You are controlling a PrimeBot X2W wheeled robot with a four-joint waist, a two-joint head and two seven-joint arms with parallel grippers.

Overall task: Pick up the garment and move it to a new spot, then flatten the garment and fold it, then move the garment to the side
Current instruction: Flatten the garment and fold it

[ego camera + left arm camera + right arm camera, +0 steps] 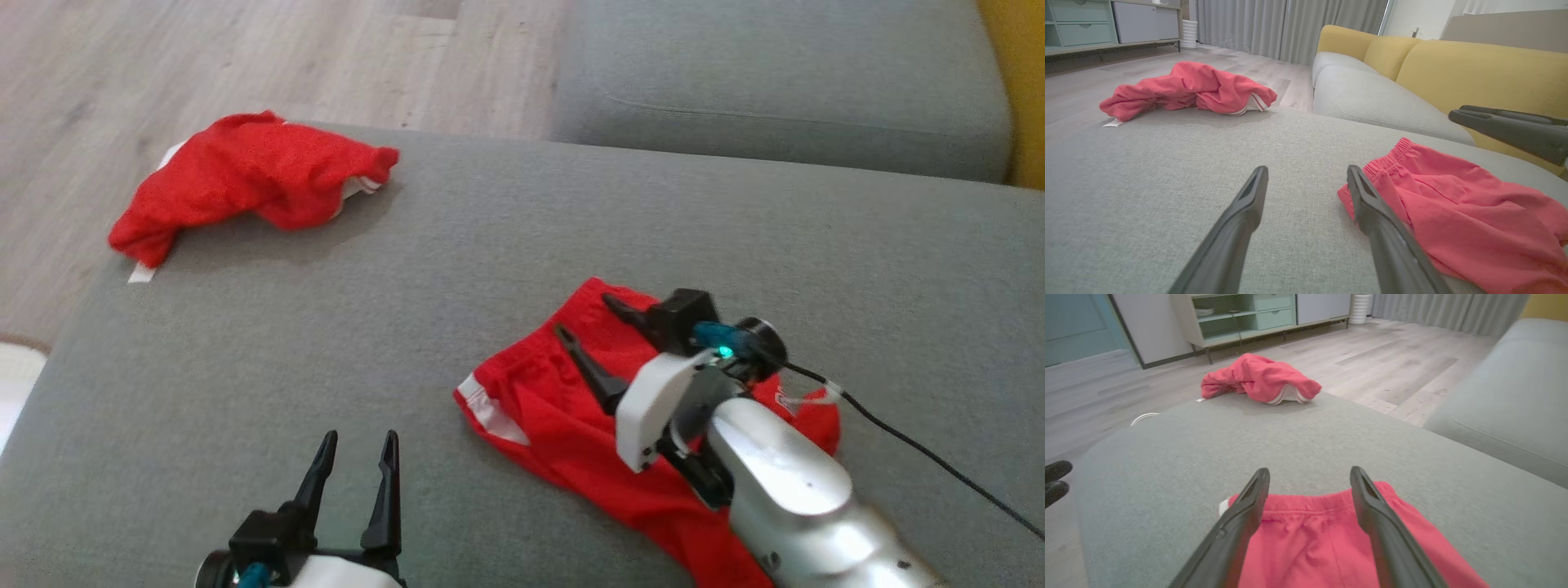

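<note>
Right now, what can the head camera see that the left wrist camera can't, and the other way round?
Head view's extra: a black cable. Left wrist view's extra: grey curtains and a drawer cabinet. Both share the crumpled red garment, the red shorts, the grey cushion under them, the open left gripper and the open right gripper.

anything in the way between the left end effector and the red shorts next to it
Nothing visible: only bare grey cushion lies between the open left end effector and the red shorts. The right end effector is open over the shorts, and the other red garment lies far off near the cushion's corner.
</note>
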